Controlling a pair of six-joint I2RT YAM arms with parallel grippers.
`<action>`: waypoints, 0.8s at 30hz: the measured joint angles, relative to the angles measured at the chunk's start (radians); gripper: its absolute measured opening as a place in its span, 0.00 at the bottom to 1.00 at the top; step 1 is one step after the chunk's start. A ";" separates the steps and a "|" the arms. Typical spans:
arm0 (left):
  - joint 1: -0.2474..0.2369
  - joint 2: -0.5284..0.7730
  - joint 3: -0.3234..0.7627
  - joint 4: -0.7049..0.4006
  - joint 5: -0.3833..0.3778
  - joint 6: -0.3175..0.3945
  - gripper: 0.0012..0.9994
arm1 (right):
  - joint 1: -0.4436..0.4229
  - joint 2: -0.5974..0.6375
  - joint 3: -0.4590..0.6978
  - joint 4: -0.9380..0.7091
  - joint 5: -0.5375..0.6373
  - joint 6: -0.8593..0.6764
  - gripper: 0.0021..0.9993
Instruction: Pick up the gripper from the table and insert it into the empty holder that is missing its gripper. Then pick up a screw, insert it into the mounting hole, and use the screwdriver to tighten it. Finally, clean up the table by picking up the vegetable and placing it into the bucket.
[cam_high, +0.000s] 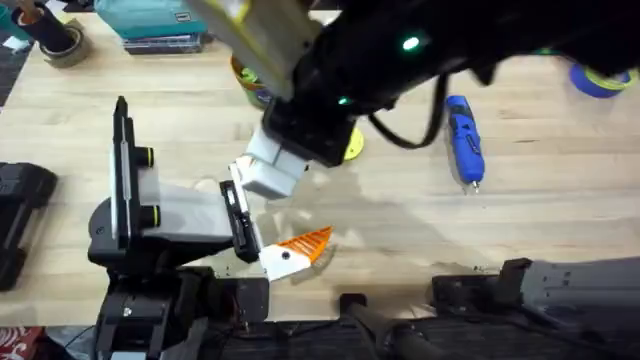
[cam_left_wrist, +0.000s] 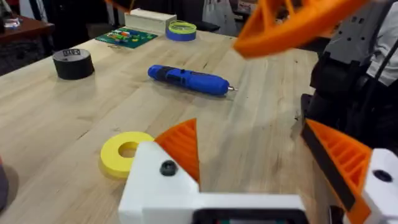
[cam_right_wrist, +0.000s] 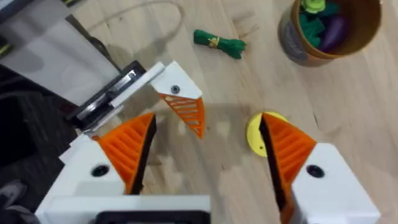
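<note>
My left gripper stands open, low over the table. Both of its white finger bases carry an orange ribbed gripper tip, and I cannot tell which base is the holder. One base shows a dark round spot, either a screw or a hole. My right gripper hangs open and empty just above it, one of its orange fingertips showing overhead. The blue screwdriver lies on the table to the right. The green vegetable lies next to the orange-tan bucket, which holds toy vegetables.
A yellow ring-shaped disc lies just beyond the grippers. A black tape roll, a blue and green tape roll and boxes sit along the far edge. The right arm reaches across, large and dark.
</note>
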 joint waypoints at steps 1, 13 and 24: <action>0.000 0.000 0.000 0.000 0.000 0.000 0.99 | -0.007 -0.009 0.000 -0.004 0.000 0.000 1.00; 0.000 0.000 0.000 0.000 0.000 0.000 0.99 | -0.128 -0.215 -0.281 0.156 -0.119 -0.071 1.00; 0.000 0.000 0.000 0.000 0.000 0.000 0.99 | -0.340 -0.434 -0.589 0.154 -0.373 -0.354 1.00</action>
